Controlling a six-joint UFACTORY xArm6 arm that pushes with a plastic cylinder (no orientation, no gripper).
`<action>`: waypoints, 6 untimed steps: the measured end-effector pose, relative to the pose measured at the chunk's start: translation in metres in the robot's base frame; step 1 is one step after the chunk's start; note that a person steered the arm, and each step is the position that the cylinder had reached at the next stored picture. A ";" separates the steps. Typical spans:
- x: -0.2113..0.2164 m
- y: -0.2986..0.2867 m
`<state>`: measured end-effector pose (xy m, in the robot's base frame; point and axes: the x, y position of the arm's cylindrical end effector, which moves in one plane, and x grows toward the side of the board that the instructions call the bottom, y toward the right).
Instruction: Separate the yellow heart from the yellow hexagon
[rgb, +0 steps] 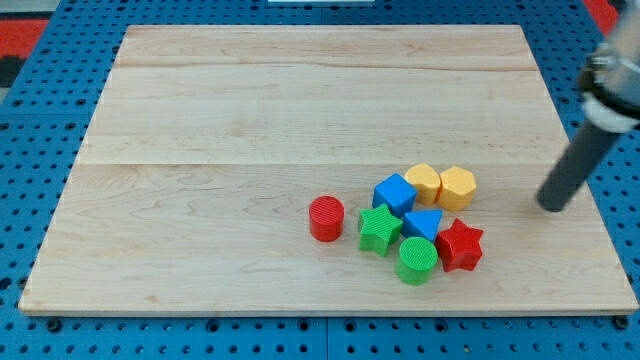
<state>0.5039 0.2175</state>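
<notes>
— What lies on the wooden board (250, 120), from the view's left?

— A red cylinder (326, 218) comes first, a little apart from the rest; then a green star (380, 229) with a blue cube (395, 192) above it; then a green cylinder (417, 260) lowest in the cluster, and a blue triangle (423, 224) between the cube and that cylinder.

— And the task's pair?

— The yellow heart (423, 183) sits at the cluster's top, touching the blue cube on its left; the yellow hexagon (456, 187) is pressed against the heart's right side; a red star (460, 245) lies below the hexagon, beside the green cylinder.

— The count?

— Eight blocks: two red, two green, two blue, two yellow.

— What crowds the heart?

— The cube to its left, the triangle just below, the hexagon to its right; only its upper side faces open board.

— And the rod?

— The tip (552, 206) rests on the board to the right of the hexagon, apart from every block and touching none; it is a bare rod with nothing to open or close.
</notes>
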 end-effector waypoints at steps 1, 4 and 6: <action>-0.003 -0.079; -0.028 -0.163; -0.070 -0.146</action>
